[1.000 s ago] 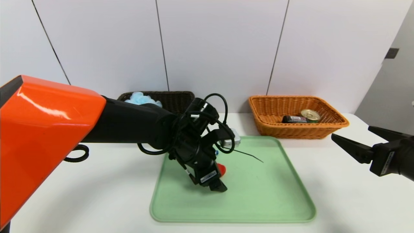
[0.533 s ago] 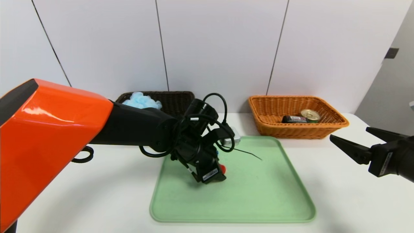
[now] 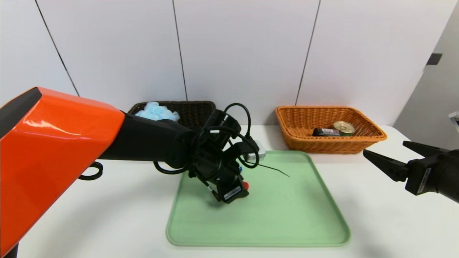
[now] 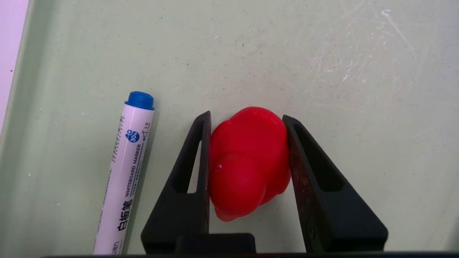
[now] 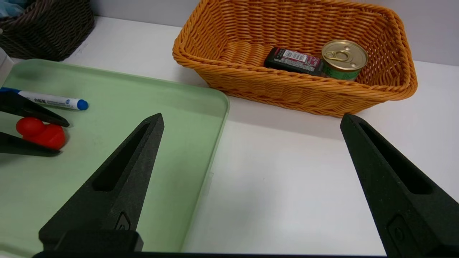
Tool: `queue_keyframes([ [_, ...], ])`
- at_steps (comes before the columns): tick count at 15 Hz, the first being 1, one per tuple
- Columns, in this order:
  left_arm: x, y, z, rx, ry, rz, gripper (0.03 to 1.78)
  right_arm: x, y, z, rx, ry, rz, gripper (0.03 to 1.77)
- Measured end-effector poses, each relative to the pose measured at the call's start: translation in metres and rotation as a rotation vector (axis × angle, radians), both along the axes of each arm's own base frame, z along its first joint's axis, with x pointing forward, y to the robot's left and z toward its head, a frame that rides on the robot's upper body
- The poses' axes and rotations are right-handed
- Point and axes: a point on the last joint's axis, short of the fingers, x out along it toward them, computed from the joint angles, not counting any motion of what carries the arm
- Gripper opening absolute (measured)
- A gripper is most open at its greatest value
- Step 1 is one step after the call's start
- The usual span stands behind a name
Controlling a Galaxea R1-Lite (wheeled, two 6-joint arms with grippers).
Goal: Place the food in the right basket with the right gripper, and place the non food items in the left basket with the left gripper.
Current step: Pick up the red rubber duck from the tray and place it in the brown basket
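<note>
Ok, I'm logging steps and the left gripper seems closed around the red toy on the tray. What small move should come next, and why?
Probably a short straight lift. The left gripper has both fingers pressed against the red toy, which still rests on the green tray, with the whiteboard marker lying close beside it. The right gripper waits open near the orange basket.

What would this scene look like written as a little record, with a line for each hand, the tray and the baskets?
Left hand: closed on a red rubber duck sitting on the green tray
Right hand: open, hovering off to the right of the tray
Also on tray: whiteboard marker beside the duck
Orange basket: tin can, dark packet
Dark basket: blue fluffy item
</note>
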Motion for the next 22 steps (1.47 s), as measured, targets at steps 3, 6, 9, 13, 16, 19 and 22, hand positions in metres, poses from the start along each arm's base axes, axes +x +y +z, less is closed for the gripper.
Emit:
queue_keyframes([
  [3, -0.001, 0.001, 0.006, -0.009, -0.011, 0.0, 0.57, 0.001, 0.0, -0.001, 0.0, 0.005, 0.0, 1.7],
  [6, -0.005, 0.004, 0.025, -0.043, -0.054, 0.001, 0.32, 0.002, 0.0, -0.003, -0.003, 0.011, 0.0, 1.7],
  [9, -0.012, 0.015, 0.052, -0.084, -0.111, 0.011, 0.32, 0.001, 0.0, -0.005, -0.005, 0.021, 0.0, 1.7],
  [13, -0.019, 0.031, 0.082, -0.131, -0.175, 0.029, 0.32, 0.001, 0.0, -0.006, -0.013, 0.023, 0.002, 1.7],
  [16, -0.008, 0.058, 0.104, -0.162, -0.239, 0.101, 0.32, 0.0, 0.0, -0.008, -0.015, 0.029, 0.002, 1.7],
  [19, 0.013, 0.099, 0.124, -0.187, -0.306, 0.224, 0.32, -0.001, 0.0, -0.011, -0.02, 0.037, 0.004, 1.7],
  [22, 0.031, 0.137, 0.135, -0.199, -0.359, 0.344, 0.32, -0.002, 0.0, -0.011, -0.022, 0.036, 0.01, 1.7],
])
